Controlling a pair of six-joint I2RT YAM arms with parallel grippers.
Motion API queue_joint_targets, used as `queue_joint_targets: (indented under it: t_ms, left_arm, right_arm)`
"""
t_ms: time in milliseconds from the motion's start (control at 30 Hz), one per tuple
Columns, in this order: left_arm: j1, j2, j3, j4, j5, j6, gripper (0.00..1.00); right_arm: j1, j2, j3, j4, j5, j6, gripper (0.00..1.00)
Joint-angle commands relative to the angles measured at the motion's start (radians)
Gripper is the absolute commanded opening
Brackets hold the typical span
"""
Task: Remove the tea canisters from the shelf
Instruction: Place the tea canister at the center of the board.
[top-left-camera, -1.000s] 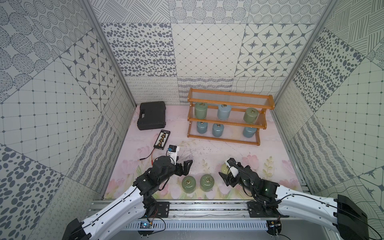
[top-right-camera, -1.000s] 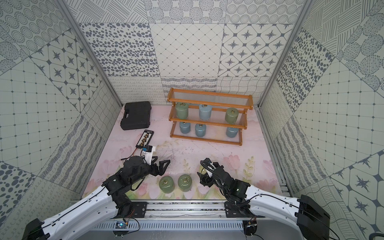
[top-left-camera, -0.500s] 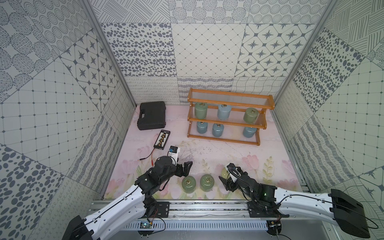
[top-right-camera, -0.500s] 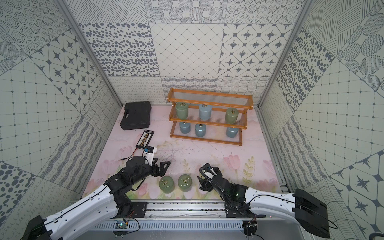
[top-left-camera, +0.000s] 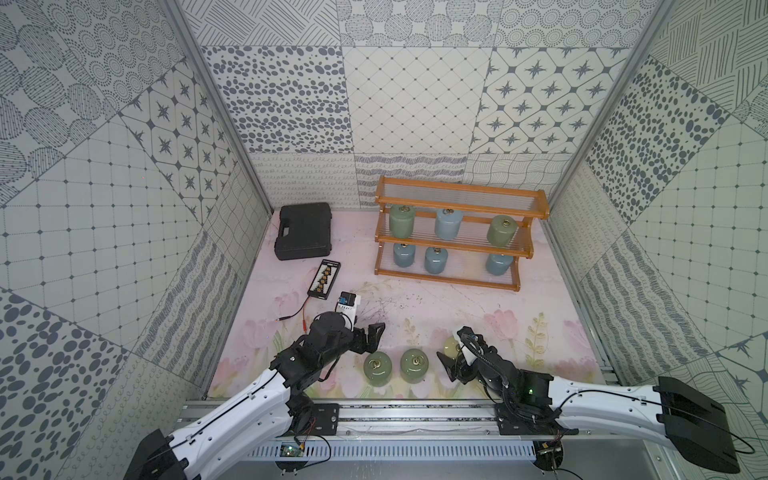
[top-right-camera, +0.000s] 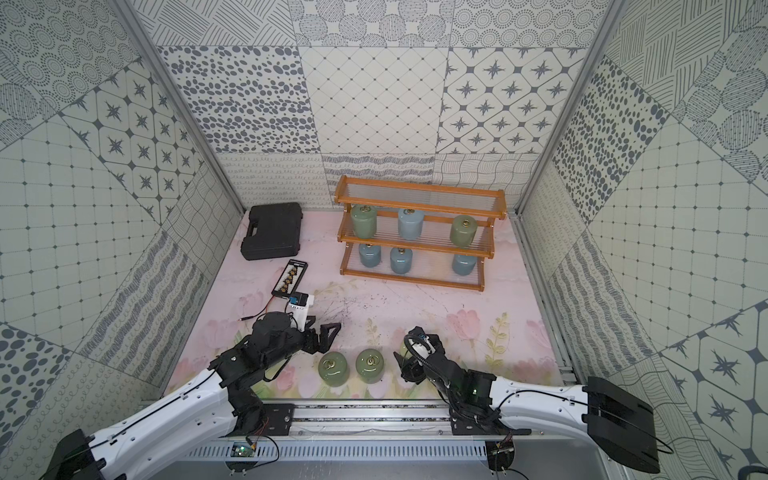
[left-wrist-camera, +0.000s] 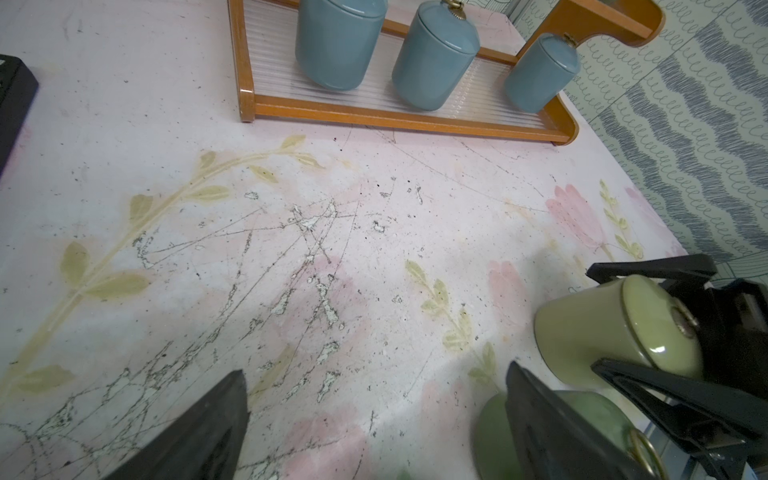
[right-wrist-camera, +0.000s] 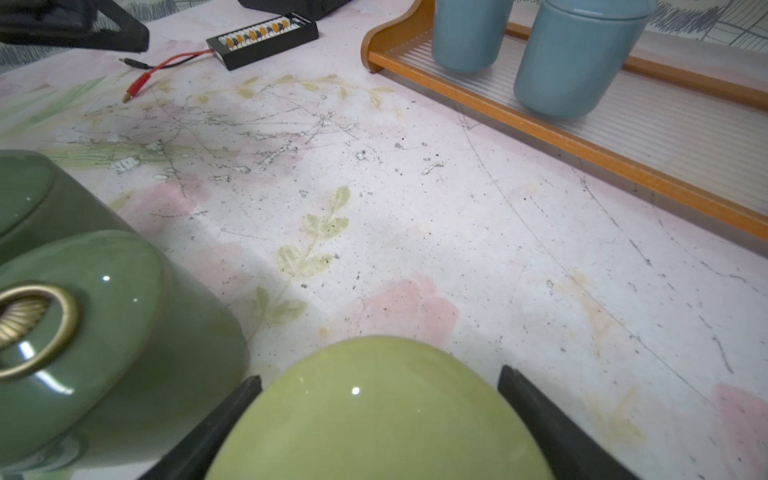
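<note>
The wooden shelf (top-left-camera: 453, 274) stands at the back with several tea canisters on it. Its middle tier carries a green one (top-left-camera: 401, 220), a blue one (top-left-camera: 448, 222) and a green one (top-left-camera: 502, 230). Three blue ones (top-left-camera: 434, 259) stand on the bottom tier. Two green canisters (top-left-camera: 377, 368) (top-left-camera: 415, 365) stand on the table near the front edge. To their right a cream canister (right-wrist-camera: 374, 415) stands on the table between the fingers of my right gripper (right-wrist-camera: 379, 376), which is open, with a narrow gap at one finger. My left gripper (top-left-camera: 371, 338) is wide open and empty, just behind the left green canister.
A black plastic case (top-left-camera: 305, 230) lies at the back left. In front of it is a black charger board (top-left-camera: 324, 280) with a red cable. Patterned walls close three sides.
My right gripper's jaws have spread apart around the cream canister, which now stands on the table. The left arm has barely moved.
</note>
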Motion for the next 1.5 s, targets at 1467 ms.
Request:
queue_joint_targets:
  t_ms: [1467]
  left_arm:
    - [0.003,-0.016,-0.021,0.057,-0.005,0.019,1.0]
  right_arm:
    - [0.077,0.009,0.283,-0.549,-0.016,0.352,0.83]
